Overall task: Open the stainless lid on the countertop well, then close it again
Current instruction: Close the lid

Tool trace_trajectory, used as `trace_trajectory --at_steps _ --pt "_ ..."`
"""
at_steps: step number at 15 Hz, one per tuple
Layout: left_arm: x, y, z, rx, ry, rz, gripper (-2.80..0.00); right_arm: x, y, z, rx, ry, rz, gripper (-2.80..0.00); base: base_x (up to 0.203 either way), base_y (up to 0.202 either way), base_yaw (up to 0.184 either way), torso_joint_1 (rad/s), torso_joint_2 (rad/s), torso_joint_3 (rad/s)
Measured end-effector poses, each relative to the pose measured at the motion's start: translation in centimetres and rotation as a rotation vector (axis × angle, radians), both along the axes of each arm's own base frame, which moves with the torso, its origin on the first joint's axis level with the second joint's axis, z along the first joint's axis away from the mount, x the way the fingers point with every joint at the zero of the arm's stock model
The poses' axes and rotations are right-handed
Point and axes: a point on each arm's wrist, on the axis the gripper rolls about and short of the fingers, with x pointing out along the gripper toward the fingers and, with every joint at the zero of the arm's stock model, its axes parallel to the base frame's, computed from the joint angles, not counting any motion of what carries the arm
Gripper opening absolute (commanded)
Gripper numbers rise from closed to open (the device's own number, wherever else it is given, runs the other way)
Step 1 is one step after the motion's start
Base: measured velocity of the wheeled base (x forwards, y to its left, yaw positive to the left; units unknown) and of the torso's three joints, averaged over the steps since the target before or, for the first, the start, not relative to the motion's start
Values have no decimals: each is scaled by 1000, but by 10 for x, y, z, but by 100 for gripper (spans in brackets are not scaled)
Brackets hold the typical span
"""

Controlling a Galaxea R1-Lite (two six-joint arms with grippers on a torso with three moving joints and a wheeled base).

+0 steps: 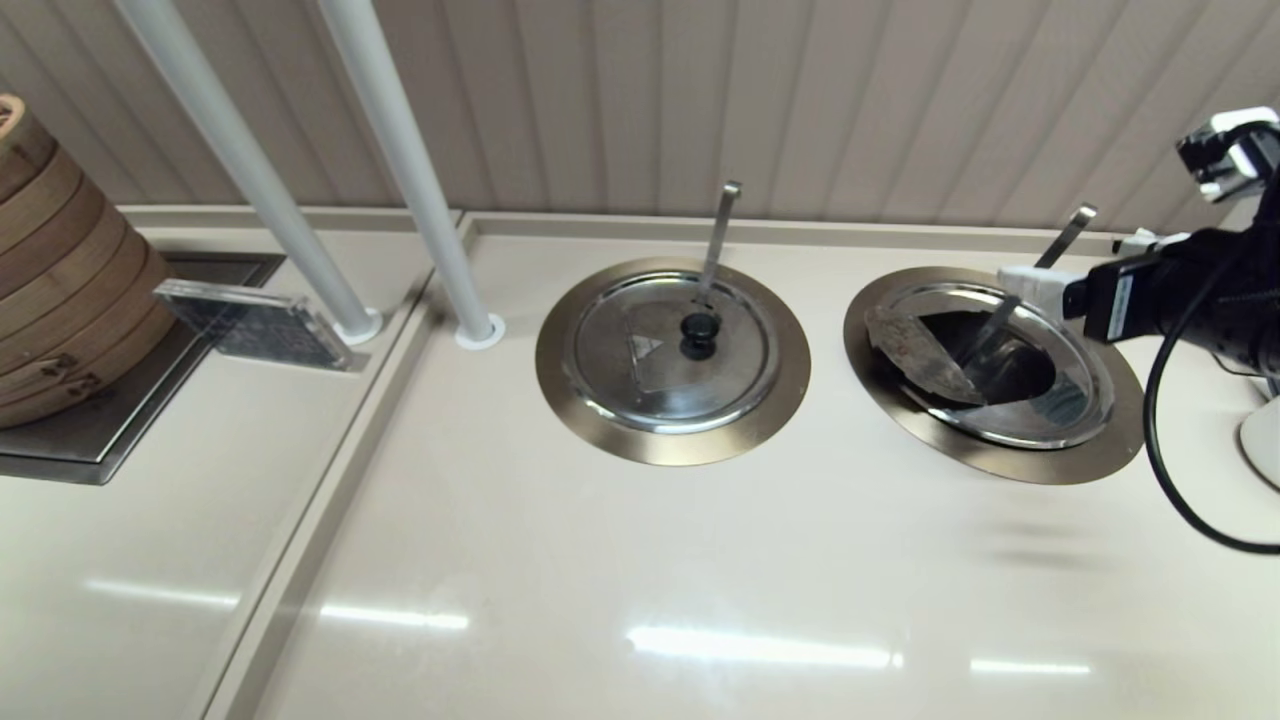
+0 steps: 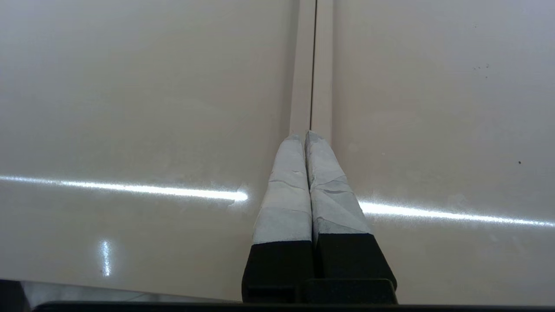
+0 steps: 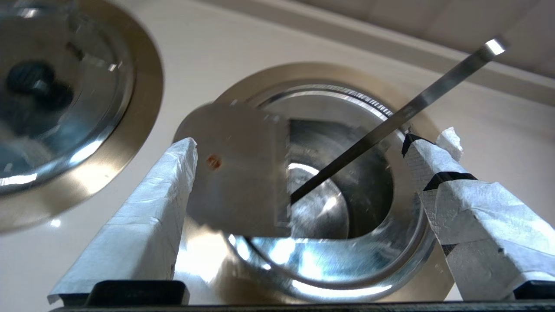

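The stainless lid [image 1: 1060,415] sits in the right countertop well [image 1: 1000,460]. Its creased wedge flap [image 1: 915,355] is folded back to the left, baring the dark inside, where a ladle handle [image 1: 1062,232] leans out. The knob is hidden. My right gripper [image 1: 1035,288] hovers open at the well's far right rim. In the right wrist view, its taped fingers [image 3: 143,216] stand wide on either side of the flap [image 3: 238,182] and the lid [image 3: 338,264], touching neither. My left gripper [image 2: 305,138] is shut and empty over a counter seam, out of the head view.
The like lid with a triangle sticker [image 1: 650,360] covers the left well [image 1: 672,445], with its own ladle handle [image 1: 722,225]. Stacked bamboo steamers [image 1: 60,280], an acrylic sign [image 1: 255,325] and two white poles [image 1: 400,150] stand at the left. A black cable [image 1: 1170,480] hangs from my right arm.
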Motion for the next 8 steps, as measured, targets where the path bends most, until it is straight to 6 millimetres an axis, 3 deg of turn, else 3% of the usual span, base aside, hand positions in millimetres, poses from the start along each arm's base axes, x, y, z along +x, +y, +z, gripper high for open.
trace_trajectory --at_steps 2,4,8 --pt "0 0 0 0 0 1 -280 -24 15 -21 -69 62 86 0 0 0 0 0 0 0" --pt "0 0 0 0 0 1 -280 -30 23 -37 -128 107 137 0 0 0 0 0 0 0" --pt "0 0 0 0 0 0 -280 -8 33 -69 -247 101 167 0 0 0 0 0 0 0"
